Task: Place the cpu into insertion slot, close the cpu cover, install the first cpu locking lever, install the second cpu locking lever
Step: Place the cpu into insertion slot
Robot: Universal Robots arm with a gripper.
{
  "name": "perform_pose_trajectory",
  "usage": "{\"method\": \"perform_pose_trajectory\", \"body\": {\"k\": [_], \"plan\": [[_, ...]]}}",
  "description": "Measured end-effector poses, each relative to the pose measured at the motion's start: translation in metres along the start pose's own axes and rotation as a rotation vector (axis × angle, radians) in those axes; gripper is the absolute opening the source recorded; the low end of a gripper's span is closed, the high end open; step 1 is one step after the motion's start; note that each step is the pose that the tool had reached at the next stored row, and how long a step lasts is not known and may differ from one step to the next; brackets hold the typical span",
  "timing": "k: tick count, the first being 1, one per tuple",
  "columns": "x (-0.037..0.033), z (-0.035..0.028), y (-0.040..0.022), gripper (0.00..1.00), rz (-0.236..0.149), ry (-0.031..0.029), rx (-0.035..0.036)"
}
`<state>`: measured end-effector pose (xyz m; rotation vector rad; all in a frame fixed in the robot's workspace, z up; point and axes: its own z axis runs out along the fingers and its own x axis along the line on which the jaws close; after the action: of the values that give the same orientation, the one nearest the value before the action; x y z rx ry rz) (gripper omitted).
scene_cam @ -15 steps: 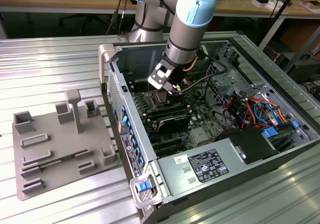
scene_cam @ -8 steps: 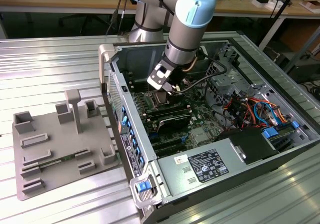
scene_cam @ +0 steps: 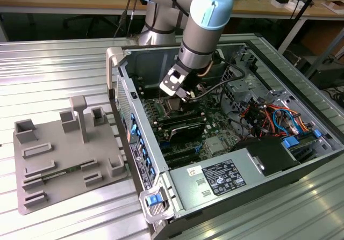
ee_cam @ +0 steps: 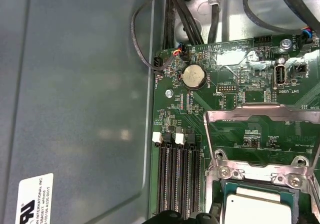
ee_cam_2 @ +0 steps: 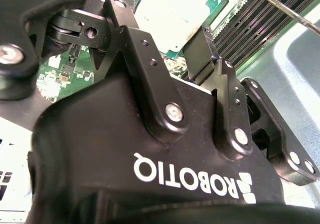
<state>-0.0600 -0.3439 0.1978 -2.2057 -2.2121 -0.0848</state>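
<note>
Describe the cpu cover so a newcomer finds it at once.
Inside the open computer case, look on the green motherboard. Beside the silvery cpu sits the cpu cover: a thin silver frame. Unlike the solid chip, its cut-out centre shows green board through it.

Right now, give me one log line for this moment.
gripper: over slot | cpu: lying in slot, uncovered | cover: raised open
</note>
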Motion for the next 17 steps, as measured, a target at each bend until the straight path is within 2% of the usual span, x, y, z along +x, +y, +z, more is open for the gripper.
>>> {"method": "perform_pose_trajectory", "body": {"k": [5,8,11,14,15,16,17], "plan": [[0.0000,-0.0001,-0.0023,0.61,-0.001,0.0000,0.0002],[0.0002,-0.0035,-0.0023,0.61,-0.001,0.0002,0.0000],[0.0002,-0.0036,-0.0023,0.61,-0.001,0.0001,0.0000],[0.0002,-0.0037,-0.0052,0.61,-0.001,0.0009,0.0000],[0.0002,-0.0037,-0.0079,0.61,-0.001,0.0009,0.0001],[0.0002,-0.0036,-0.0084,0.61,-0.063,0.0021,0.0032],[-0.0003,-0.0036,-0.0084,0.61,-0.083,-0.0027,0.0045]]}}
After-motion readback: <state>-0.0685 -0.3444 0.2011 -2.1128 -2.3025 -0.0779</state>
